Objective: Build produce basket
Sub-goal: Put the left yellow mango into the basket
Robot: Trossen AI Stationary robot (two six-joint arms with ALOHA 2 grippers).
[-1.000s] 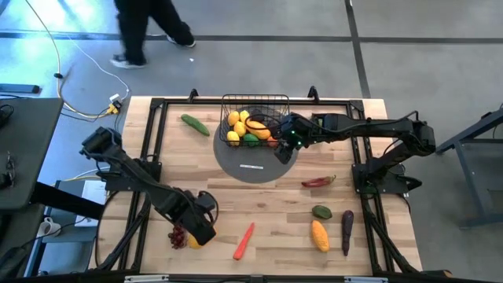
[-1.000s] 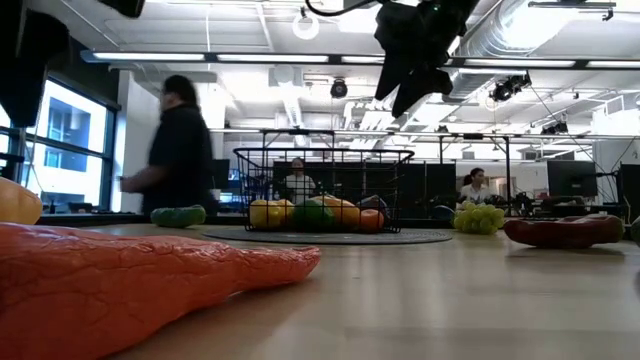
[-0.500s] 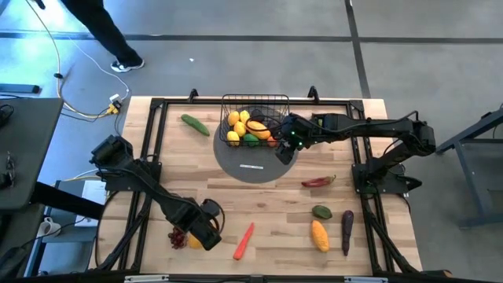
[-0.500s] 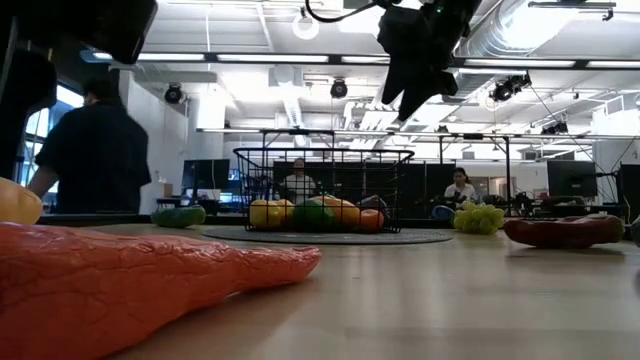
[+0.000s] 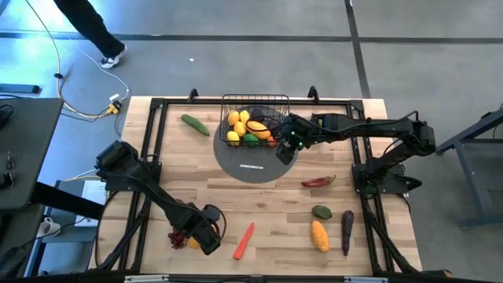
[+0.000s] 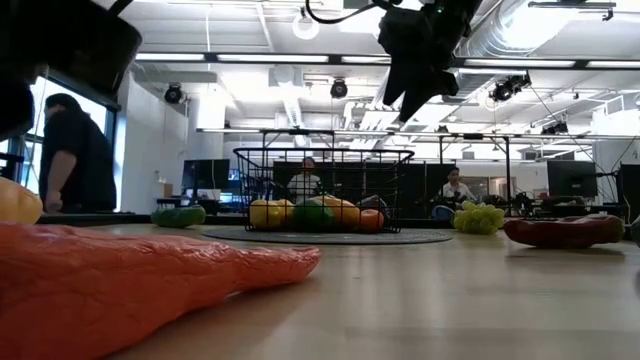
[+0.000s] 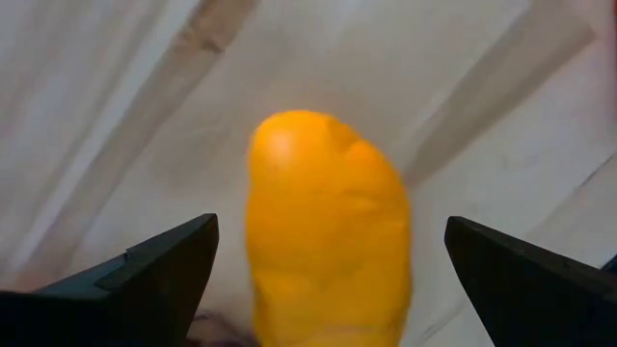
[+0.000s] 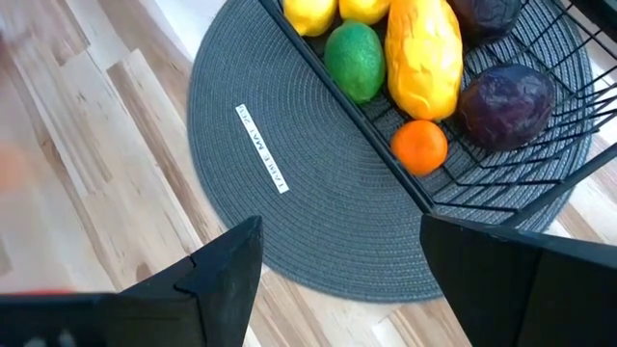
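Observation:
In the left wrist view an orange-yellow fruit (image 7: pixel 328 231) lies on the wood between the spread fingers of my open left gripper (image 7: pixel 330 236), which stand on either side without touching it. From above, that gripper (image 5: pixel 206 234) points down near the front left, beside red grapes (image 5: pixel 178 234). The black wire basket (image 5: pixel 255 106) stands on a grey round mat (image 5: pixel 251 169) and holds lemons, a green fruit (image 8: pixel 354 60), a yellow mango (image 8: pixel 424 58), a small orange and purple plums. My right gripper (image 5: pixel 285 148) hovers open above the mat, beside the basket's right corner.
Loose on the table are a carrot (image 5: pixel 244 240), cucumber (image 5: pixel 195 123), red chili (image 5: pixel 318 181), green fruit (image 5: pixel 321 211), orange mango (image 5: pixel 319 235) and eggplant (image 5: pixel 346 232). Green grapes (image 6: pixel 480 217) show in the low view. A person (image 6: pixel 70 155) stands beyond the table.
My left gripper has sunk and drifted a little toward the table's near edge, coming down over the orange-yellow fruit with its fingers still spread. The person behind the table has walked off to the left. My right arm has kept still.

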